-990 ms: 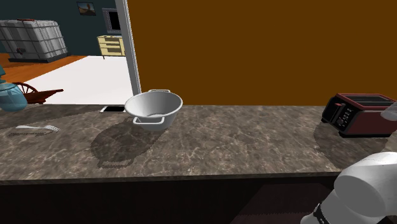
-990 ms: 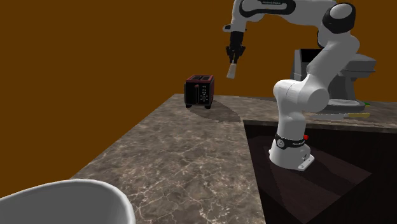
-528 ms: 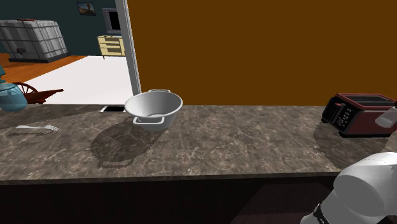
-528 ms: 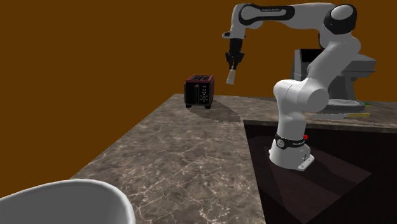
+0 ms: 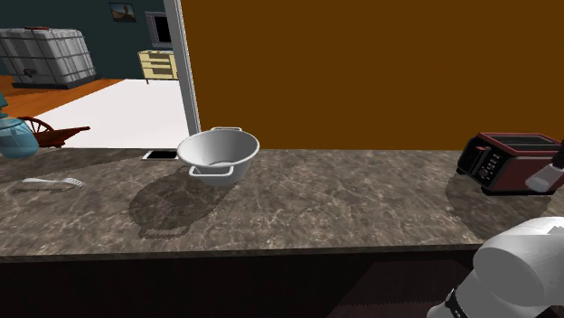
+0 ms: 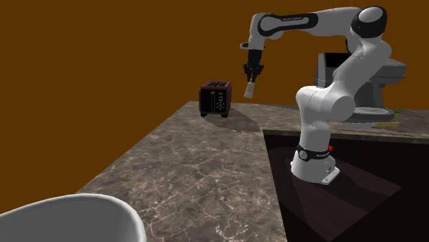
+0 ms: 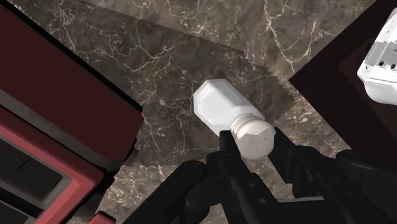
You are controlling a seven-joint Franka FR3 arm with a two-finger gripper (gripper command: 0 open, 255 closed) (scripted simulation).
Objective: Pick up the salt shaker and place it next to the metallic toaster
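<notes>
White salt shaker (image 7: 224, 109), clamped between the fingers (image 7: 228, 153), hangs over the counter (image 7: 191, 38) beside the toaster (image 7: 57, 83); lowering should come next.

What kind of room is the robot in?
Most likely a kitchen: a long stone-look counter, a dark red toaster on it, a white bowl, and a salt shaker in the gripper.

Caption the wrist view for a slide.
Pincer shut on a white salt shaker, hanging over the marbled counter near the dark red toaster.
</notes>
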